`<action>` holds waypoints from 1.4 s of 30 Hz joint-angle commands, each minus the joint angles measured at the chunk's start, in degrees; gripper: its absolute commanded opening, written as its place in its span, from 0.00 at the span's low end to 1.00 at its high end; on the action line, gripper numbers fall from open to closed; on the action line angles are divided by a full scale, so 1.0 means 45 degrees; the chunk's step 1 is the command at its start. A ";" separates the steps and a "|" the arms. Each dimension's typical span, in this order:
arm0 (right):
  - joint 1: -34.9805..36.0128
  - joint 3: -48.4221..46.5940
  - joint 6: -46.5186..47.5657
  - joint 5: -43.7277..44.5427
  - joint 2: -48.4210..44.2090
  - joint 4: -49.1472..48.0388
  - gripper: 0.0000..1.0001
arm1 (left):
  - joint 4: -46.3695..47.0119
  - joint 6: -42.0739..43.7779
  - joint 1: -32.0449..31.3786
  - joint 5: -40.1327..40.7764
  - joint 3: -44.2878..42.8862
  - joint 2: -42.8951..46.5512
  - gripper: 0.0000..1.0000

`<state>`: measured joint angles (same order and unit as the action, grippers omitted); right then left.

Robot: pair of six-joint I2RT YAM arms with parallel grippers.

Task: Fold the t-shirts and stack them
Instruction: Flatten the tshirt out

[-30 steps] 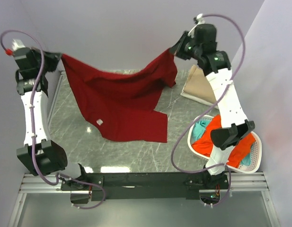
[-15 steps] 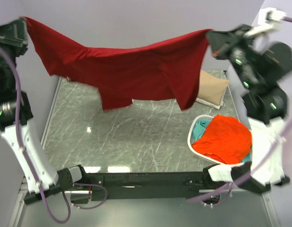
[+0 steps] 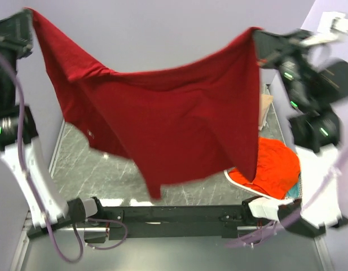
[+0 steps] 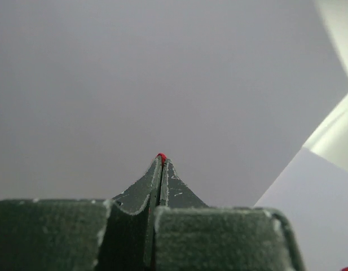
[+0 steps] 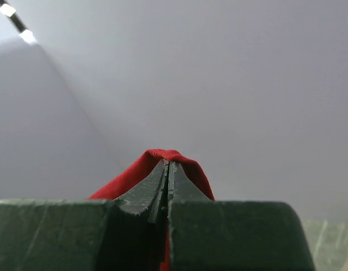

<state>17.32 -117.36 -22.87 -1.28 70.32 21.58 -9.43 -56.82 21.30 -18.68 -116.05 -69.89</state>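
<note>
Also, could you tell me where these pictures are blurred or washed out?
Top external: the right arm is smeared by motion, the dark red cloth t-shirt fairly sharp; glare spots the grey marble table. Left wrist: upper right corner is blown out. Right wrist: fingers sharp, wall featureless.

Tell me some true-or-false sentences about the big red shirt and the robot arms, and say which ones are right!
1. The dark red shirt is held up in the air by both arms. True: the left gripper and the right gripper each pinch a top edge.
2. The dark red shirt lies flat on the table. False: it hangs between the two grippers, above the table.
3. An orange shirt sits in the white basket. True.
4. The left gripper is open. False: it is shut, with a bit of red cloth at its tip.
</note>
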 commanded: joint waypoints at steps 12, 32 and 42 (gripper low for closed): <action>0.0056 -0.0893 0.0103 -0.0555 0.3767 0.0712 0.00 | 0.0006 -0.0264 -0.0143 -0.1182 -0.0185 -0.3161 0.01; 0.2069 0.0378 0.1313 0.0714 -0.1036 0.0301 0.00 | -0.0366 0.0068 0.1341 0.0752 -0.4031 -0.0406 0.01; 0.1952 0.1252 0.1275 0.0792 -0.0200 -0.0088 0.00 | 0.2015 -0.1493 0.1361 -0.0340 -0.2341 -0.1440 0.01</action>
<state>26.26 -115.26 -18.09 0.97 64.49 23.07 -2.87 -59.64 27.33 -17.76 -133.25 -70.91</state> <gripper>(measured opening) 0.007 0.013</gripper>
